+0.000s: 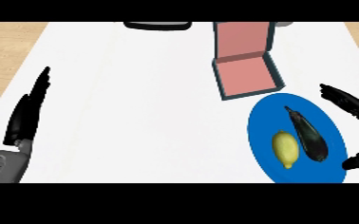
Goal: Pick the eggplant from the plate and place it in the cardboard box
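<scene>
While the eggplant lies on the blue plate at the lower right of the white surface, neither hand holds it. It is dark, long and slightly curved, with its thin stem end pointing up and left and its thicker end toward the plate's lower right. Just beside it on the left, on the same plate, lies a yellow lemon; the two look slightly apart, not touching.

Above the plate, and just beside its upper rim, stands the box, open, with a pinkish inside and dark edges. Its lid is folded back, away from the robot, toward the far edge of the surface.

At the right edge of the view the right hand shows only in part: dark fingers reach in above the plate's upper right rim, and a dark tip shows lower down by the plate's right edge. The fingers look spread wide, on either side of the plate's right part, and they close on nothing.

At the left edge the left hand rests open, fingers straight and pointing away from the robot, well apart from the plate and the box.

At the far edge of the surface a dark, flat object is partly cut off; what it is cannot be told.
</scene>
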Robot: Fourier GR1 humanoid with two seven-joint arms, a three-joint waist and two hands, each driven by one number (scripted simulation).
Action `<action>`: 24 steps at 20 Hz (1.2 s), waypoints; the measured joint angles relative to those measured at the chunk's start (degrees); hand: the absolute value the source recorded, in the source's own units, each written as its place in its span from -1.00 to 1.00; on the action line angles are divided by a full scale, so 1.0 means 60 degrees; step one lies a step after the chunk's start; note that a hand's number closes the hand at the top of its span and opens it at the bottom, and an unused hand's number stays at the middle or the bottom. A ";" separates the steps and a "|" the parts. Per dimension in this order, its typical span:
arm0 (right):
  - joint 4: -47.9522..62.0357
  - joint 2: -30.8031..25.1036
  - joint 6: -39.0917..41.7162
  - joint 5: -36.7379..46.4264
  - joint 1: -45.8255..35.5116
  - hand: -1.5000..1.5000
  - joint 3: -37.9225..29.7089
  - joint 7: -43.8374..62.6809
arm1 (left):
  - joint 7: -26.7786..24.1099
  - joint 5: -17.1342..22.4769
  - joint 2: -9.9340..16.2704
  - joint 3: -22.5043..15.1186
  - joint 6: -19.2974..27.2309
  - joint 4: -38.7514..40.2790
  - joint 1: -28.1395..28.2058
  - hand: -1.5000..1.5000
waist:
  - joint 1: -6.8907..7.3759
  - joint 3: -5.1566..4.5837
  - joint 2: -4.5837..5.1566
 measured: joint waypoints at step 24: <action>0.3014 0.0609 -0.1157 0.5583 -0.4086 -1.00 0.4670 -0.1580 | 0.0181 -0.0304 -0.0132 0.0280 -0.0114 -0.0058 0.0084 0.00 | -0.0121 -0.0054 -0.0037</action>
